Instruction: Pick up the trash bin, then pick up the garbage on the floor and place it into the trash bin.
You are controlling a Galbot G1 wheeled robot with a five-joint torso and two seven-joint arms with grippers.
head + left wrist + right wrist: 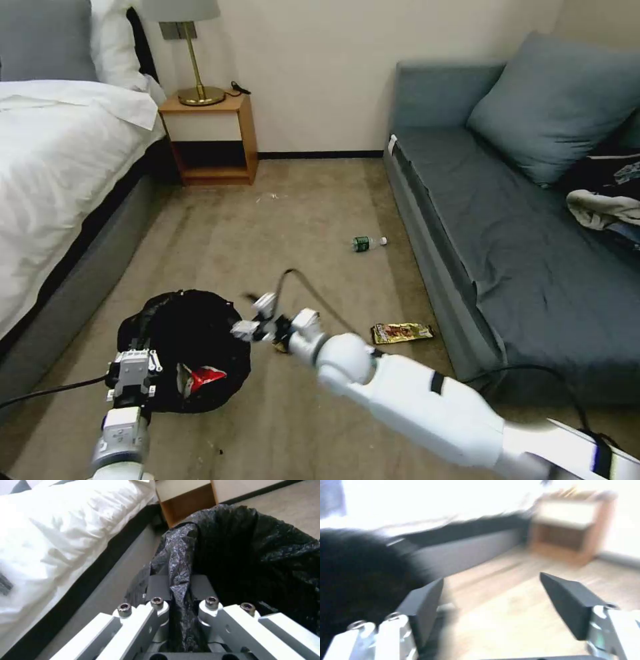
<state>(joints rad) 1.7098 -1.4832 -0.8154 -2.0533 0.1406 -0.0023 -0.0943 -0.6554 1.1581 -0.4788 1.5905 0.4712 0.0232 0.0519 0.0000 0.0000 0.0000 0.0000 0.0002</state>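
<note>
The trash bin (pixel 190 327), lined with a crinkled black bag, is at the lower left of the head view. My left gripper (pixel 135 365) is shut on its near rim, and in the left wrist view the left gripper (pixel 180 586) pinches a fold of the black bag (pixel 253 555). A red snack wrapper (pixel 205 379) lies inside the bin. My right gripper (pixel 253 315) hangs open and empty just beside the bin's right edge; its right wrist view (pixel 490 580) shows bare floor between the fingers. A gold-brown wrapper (pixel 402 332) and a small green-labelled bottle (pixel 368 243) lie on the carpet near the sofa.
A grey sofa (pixel 507 253) with a cushion and clothes runs along the right. The bed (pixel 60 173) stands on the left, with a wooden nightstand (pixel 212 137) and lamp at the back wall. Open carpet lies between them. Cables trail from both arms.
</note>
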